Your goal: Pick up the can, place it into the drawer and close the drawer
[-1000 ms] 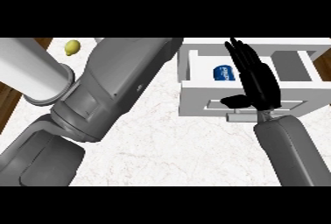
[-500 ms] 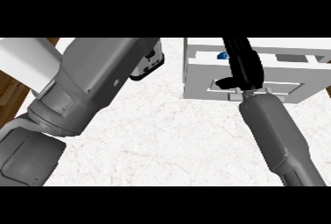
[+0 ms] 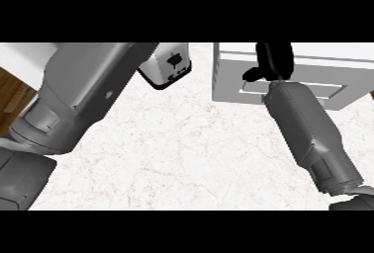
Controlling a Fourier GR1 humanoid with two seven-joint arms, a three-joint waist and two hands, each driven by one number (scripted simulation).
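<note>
My right hand (image 3: 272, 62) is at the upper right of the frame, at the end of my grey forearm that comes in from the lower right corner. It lies against the front of the drawer (image 3: 292, 89), on the white unit there. The fingers point up and away from me, rather straight and narrow together, and the thumb sticks out to the left side. I think they are pressing on the drawer front and hold nothing, but the tips run out under the top band, so I am not fully sure.

The drawer front looks flush with the unit, or almost; I see no open gap and no inside of it. The can I cannot see anywhere. My judgement is that it is already inside the drawer and that I am at the last step, the closing. What is left is probably only to finish the push and take the hand back.

My left forearm fills the upper left of the frame, and my left hand does not show at all. Just beside it, in the upper middle, stands a small white appliance (image 3: 166, 66) with dark buttons on the marble counter (image 3: 182, 148).
</note>
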